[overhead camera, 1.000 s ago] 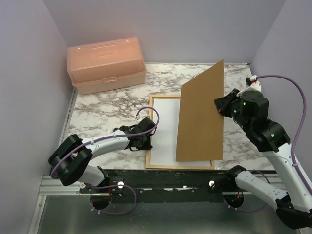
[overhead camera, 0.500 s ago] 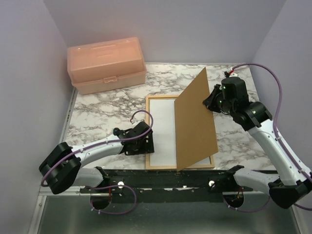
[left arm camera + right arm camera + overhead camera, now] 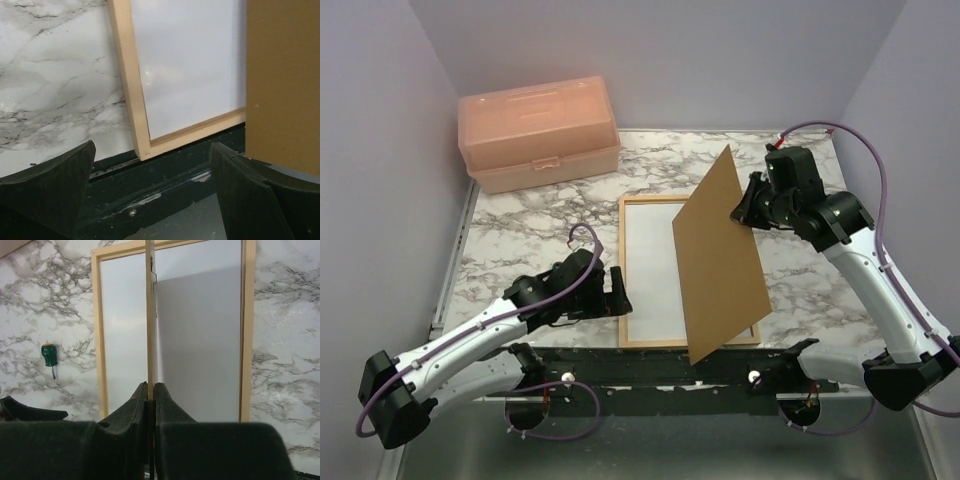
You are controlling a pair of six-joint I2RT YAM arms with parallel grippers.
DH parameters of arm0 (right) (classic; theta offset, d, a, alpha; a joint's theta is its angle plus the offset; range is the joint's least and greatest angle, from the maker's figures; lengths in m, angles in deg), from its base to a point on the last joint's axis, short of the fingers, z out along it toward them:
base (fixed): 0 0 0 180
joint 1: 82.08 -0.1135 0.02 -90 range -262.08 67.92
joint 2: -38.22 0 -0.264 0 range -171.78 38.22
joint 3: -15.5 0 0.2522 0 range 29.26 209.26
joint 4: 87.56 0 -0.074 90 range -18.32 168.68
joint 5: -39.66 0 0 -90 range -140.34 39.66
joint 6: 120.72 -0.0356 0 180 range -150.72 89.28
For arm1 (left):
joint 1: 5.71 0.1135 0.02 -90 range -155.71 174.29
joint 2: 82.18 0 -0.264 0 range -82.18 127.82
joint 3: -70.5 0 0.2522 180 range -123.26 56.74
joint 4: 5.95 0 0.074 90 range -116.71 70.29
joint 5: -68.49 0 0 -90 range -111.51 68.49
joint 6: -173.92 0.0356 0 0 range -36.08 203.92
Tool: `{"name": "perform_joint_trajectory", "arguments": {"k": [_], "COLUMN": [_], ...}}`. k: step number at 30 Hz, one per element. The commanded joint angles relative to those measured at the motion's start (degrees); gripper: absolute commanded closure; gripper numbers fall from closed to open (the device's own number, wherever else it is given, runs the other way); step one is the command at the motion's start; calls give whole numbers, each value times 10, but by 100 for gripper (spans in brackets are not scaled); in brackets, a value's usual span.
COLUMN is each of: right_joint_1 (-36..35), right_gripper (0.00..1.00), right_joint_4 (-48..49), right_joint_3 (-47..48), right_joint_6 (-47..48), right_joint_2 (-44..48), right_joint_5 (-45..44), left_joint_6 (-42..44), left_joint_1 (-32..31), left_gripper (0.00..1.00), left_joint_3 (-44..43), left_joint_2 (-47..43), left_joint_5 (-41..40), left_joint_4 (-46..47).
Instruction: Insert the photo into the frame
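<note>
- Brown backing board [image 3: 718,262] was held tilted by right fingers [image 3: 132,407] clamped on its edge, probably to cover the photo [image 3: 650,260] laid white-side-up in the frame [image 3: 650,199].
- Left fingers [image 3: 50,190] were spread wide, nothing gripped.

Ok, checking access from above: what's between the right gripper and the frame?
The brown board, pinched by the right gripper, stands tilted over the frame; the top view shows it.

The top camera looked down from above the near edge over the whole worktop [image 3: 530,225]. Both wrist cameras sat close above it, facing down. All three shared the frame [image 3: 622,240].
</note>
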Motion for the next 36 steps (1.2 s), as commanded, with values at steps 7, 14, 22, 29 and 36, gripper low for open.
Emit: {"name": "perform_joint_trajectory", "arguments": {"k": [7,14,22,29,36], "right_joint_1": [-2,-2,-17,-67,-168], "right_gripper": [99,99,99,99,99], "right_joint_4": [-26,-24,-99,-157,-209], "right_joint_3": [7,34,145,217,255], "right_joint_6": [13,13,11,-8,-47], "right_joint_2": [0,-38,-97,-149,-215], "right_joint_5": [-40,-35,-64,-136,-238], "left_joint_6": [10,1,15,-4,6], "left_joint_1": [3,33,89,116,127], "left_gripper": [1,2,1,2,2], "left_joint_3": [-16,-85,-255,-235,-216], "left_joint_2": [-77,-42,36,38,57], "left_joint_5": [101,152,143,154,192], "left_joint_4": [63,113,42,71,84]}}
